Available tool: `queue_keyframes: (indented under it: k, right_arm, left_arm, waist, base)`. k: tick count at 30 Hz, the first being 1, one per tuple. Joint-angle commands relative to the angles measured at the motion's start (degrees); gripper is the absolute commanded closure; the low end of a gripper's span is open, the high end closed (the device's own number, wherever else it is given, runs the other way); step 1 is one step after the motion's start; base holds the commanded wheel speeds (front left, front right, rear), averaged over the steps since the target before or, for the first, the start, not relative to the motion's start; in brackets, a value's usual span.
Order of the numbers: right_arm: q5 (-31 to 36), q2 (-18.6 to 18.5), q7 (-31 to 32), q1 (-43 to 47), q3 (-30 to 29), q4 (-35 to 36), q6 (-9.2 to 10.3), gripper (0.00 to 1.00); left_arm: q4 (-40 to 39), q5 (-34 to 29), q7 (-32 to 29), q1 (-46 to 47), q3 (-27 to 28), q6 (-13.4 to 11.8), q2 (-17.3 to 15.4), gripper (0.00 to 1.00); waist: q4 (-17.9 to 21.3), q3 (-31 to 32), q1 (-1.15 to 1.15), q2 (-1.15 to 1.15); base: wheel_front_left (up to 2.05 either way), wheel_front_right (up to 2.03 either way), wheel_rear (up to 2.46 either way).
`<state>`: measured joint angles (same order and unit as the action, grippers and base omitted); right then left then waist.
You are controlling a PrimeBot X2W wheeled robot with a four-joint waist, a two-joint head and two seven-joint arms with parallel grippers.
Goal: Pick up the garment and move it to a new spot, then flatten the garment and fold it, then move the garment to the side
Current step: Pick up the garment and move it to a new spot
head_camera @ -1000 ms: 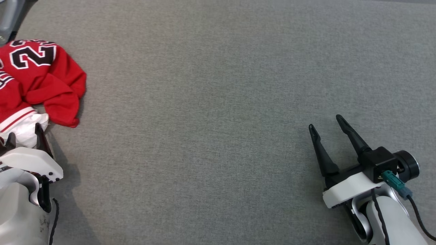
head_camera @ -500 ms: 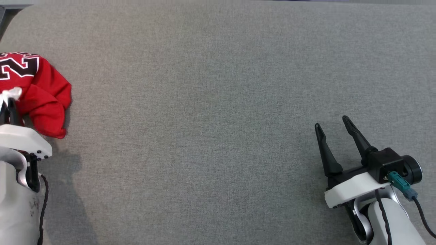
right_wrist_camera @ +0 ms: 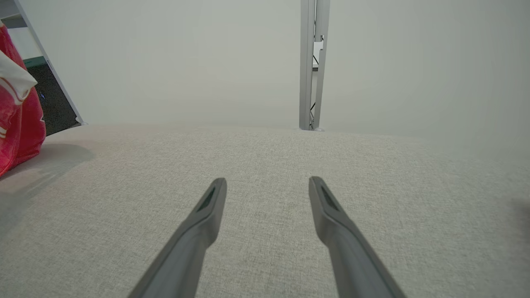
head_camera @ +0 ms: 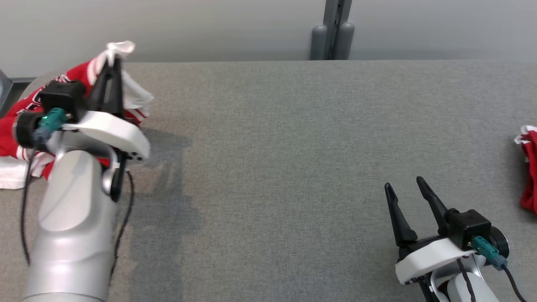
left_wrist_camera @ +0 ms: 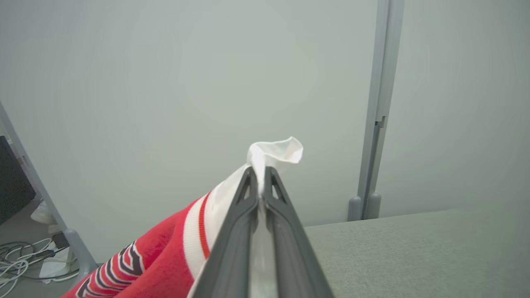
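From my head, my left gripper [head_camera: 114,61] is over the far left corner of the grey table [head_camera: 268,147]. Its two dark fingers are pressed together on a white edge of the red garment [head_camera: 8,134]. A tuft of white cloth sticks out past the tips. The rest of the garment trails down behind my forearm to the table's left edge, where red and white folds lie bunched. My right gripper [head_camera: 402,183] sits low at the near right with its fingers spread apart and nothing between them. It is well apart from the garment. Another piece of red cloth [head_camera: 529,167] shows at the right edge. A grey post [head_camera: 333,29] stands behind the table's far side.

Along my left wrist, the left gripper [left_wrist_camera: 260,171] is clamped tight, with white fabric squeezed in the slit between the fingers. The white hem [left_wrist_camera: 275,149] curls above the tips. The garment [left_wrist_camera: 165,248] hangs away to the lower left, red with a white band and black-and-white lettering. The table [left_wrist_camera: 414,248] lies to the right, and cables [left_wrist_camera: 16,256] lie on the floor at the far left.

Along my right wrist, the right gripper [right_wrist_camera: 268,181] is wide open and empty above the bare table [right_wrist_camera: 265,157]. The garment [right_wrist_camera: 20,124] shows at the left edge and casts a shadow on the cloth surface.
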<state>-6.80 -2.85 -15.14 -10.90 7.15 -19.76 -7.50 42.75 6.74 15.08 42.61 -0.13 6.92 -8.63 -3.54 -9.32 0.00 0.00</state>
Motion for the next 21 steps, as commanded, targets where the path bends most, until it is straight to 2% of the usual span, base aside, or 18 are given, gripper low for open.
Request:
queue_keyframes:
  k: [1,5,7,11,12,15,18,21]
  right_arm:
    - [-0.9,-0.3,0.0,0.9,-0.2,-0.2,0.02,0.00]
    - [-2.1,-0.2,0.0,1.8,-0.1,-0.5,0.02,0.00]
    - [-2.4,-0.2,0.0,2.1,0.0,-0.7,0.02,0.00]
    - [-3.3,-0.2,0.0,2.3,1.0,-1.1,0.02,0.00]
    - [-3.6,-0.2,0.0,2.4,1.3,-1.3,0.02,0.00]
    - [-4.2,-0.2,0.0,2.5,1.8,-1.5,0.02,0.00]
    - [-4.5,-0.2,0.0,2.6,1.9,-1.6,0.02,0.00]
    - [-4.9,-0.2,0.0,2.6,1.8,-1.8,0.02,0.00]
  left_arm:
    - [-0.9,0.2,0.1,-0.1,-1.5,0.3,1.2,1.00]
    - [-2.7,2.0,0.1,-1.6,-8.8,0.6,4.6,1.00]
    - [-4.1,4.1,0.1,-1.7,-13.2,0.6,5.3,1.00]
    - [-7.8,12.7,0.1,-3.1,-23.7,0.7,5.7,1.00]
    - [-10.1,16.9,0.1,-3.1,-29.0,-0.1,5.6,1.00]
    - [-12.4,21.4,0.1,-2.3,-35.5,-2.6,5.5,1.00]
    - [-14.6,24.6,0.1,-0.9,-39.4,-5.2,5.5,1.00]
    - [-16.4,26.1,0.1,-0.5,-40.5,-7.5,5.6,1.00]
  waist:
    - [2.1,2.2,0.00,0.00]
    - [4.5,3.7,0.00,0.00]
    - [5.9,4.2,0.00,0.00]
    - [8.6,4.9,0.00,0.00]
    - [9.9,5.1,0.00,0.00]
    - [11.7,5.1,0.00,0.00]
    - [12.9,4.9,0.00,0.00]
    - [13.7,4.9,0.00,0.00]
  base:
    - [0.00,0.00,0.00]
    - [0.00,0.00,0.00]
    - [0.00,0.00,0.00]
    - [0.00,0.00,0.00]
    - [0.00,0.00,0.00]
    - [0.00,0.00,0.00]
    - [0.00,0.00,0.00]
    - [0.00,0.00,0.00]
